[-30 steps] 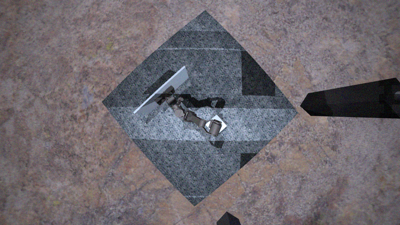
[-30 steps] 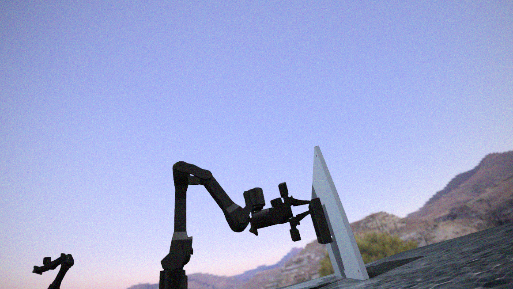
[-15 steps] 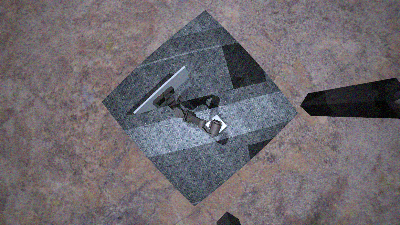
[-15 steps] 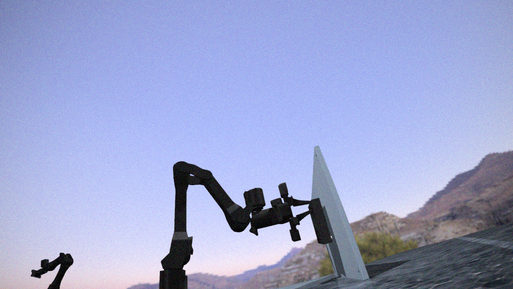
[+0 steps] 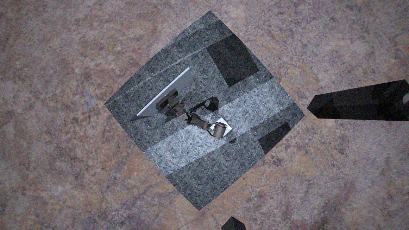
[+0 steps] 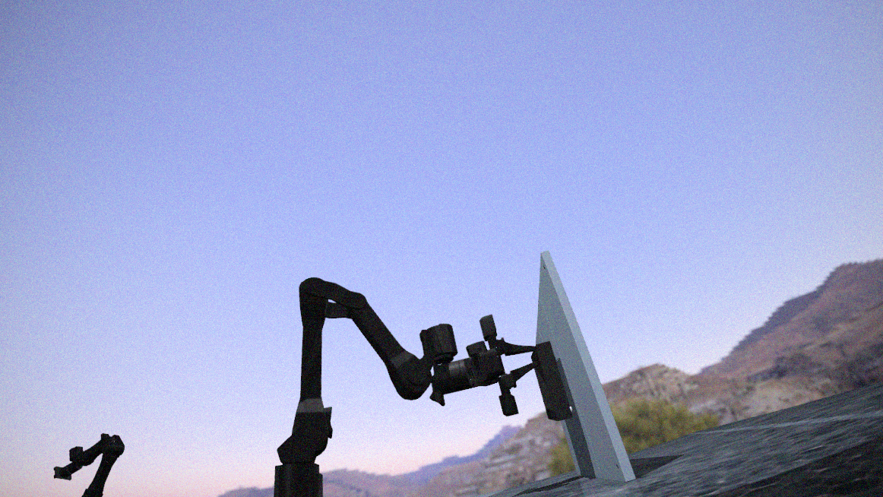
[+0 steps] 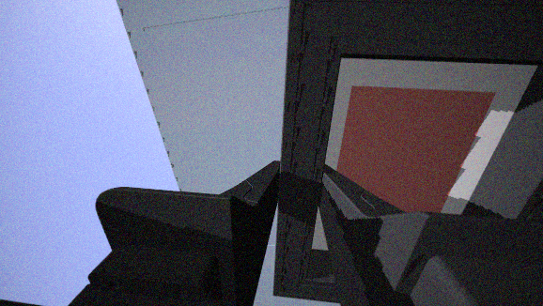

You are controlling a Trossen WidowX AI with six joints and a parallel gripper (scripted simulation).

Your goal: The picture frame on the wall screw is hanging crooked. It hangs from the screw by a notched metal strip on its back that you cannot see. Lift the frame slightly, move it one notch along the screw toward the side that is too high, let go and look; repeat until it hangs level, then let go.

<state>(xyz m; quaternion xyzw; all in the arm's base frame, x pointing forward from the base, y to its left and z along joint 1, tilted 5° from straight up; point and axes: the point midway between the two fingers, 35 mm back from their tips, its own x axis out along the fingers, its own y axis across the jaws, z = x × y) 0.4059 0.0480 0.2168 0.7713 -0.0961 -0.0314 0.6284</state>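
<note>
The picture frame [image 5: 162, 104] [image 6: 552, 385] [image 7: 307, 84] is dark, with a pale mat and a red picture, and stands in front of the light grey wall panel [image 6: 558, 321] [image 7: 211, 94]. My gripper [image 5: 168, 99] [image 6: 535, 357] [image 7: 298, 170] is shut on the frame's top bar, one finger above it and one below. In the wrist view up lies to the left, and the bar runs nearly straight up and down the picture. The screw and the notched strip are hidden behind the frame. From these angles I cannot tell whether the frame is level or touches the wall.
The wall panel stands upright on a speckled grey floor [image 5: 188, 159]. My arm's base is on a white plate [image 5: 228, 128]. A second dark arm [image 6: 105, 454] shows at the lower left of the exterior view. A large black object [image 5: 357, 102] is at the right of the top view.
</note>
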